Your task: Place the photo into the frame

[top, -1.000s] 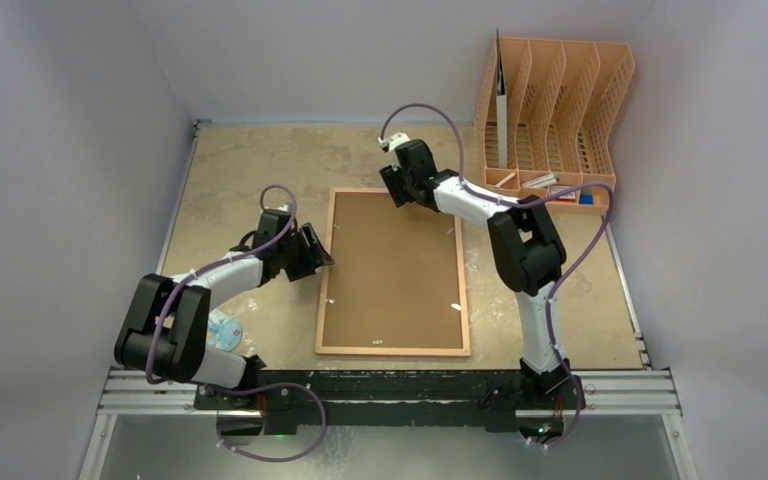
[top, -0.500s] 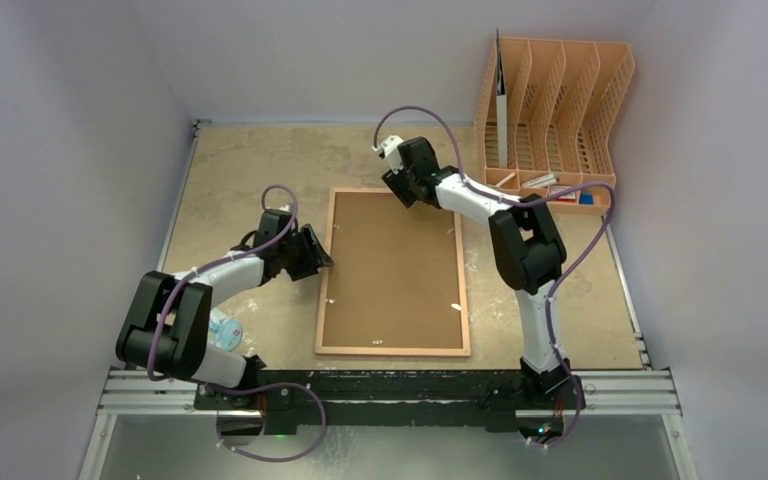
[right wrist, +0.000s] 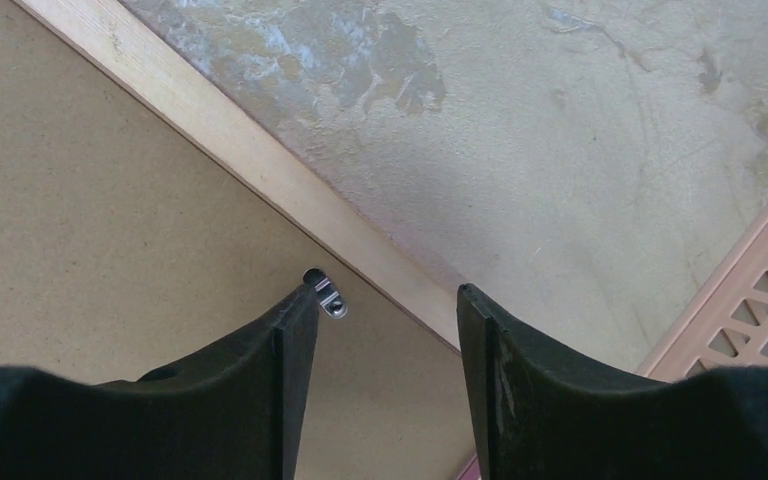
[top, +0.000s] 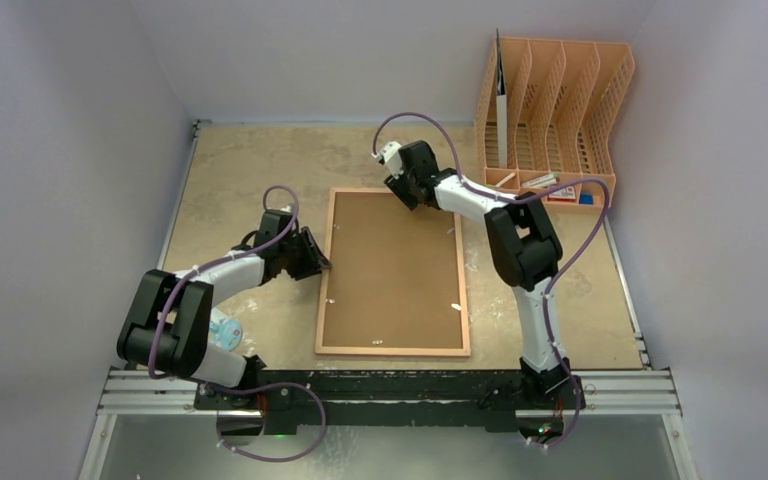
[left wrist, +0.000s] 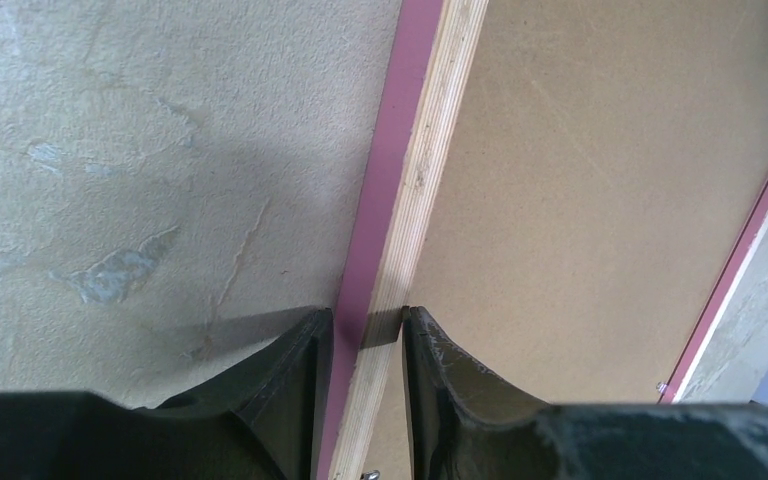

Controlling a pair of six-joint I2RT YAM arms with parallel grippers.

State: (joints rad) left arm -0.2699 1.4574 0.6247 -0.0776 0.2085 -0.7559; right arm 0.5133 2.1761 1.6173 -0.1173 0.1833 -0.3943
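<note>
up close, left pincer (left wrist: 363, 315) pinching frame (left wrist: 410, 150) rail, right pincer (right wrist: 385, 292) spread beside metal clip (right wrist: 326, 297), only overhead shows rack (top: 615, 110) holding upright sheet (top: 501, 110)

You are looking into a robotics lab cell: pale walls (top: 60, 150) are enclosing a worn beige surface (top: 250, 160), and two arms (top: 525, 250) are standing on an aluminium rail (top: 640, 385) along its near edge.

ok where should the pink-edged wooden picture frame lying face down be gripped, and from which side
On the frame, pinch the long left rail from above, one finger outside it, one over the brown hardboard backing. It lies flat, so only that narrow raised rail fits between jaws; the left gripper straddles it there.
</note>
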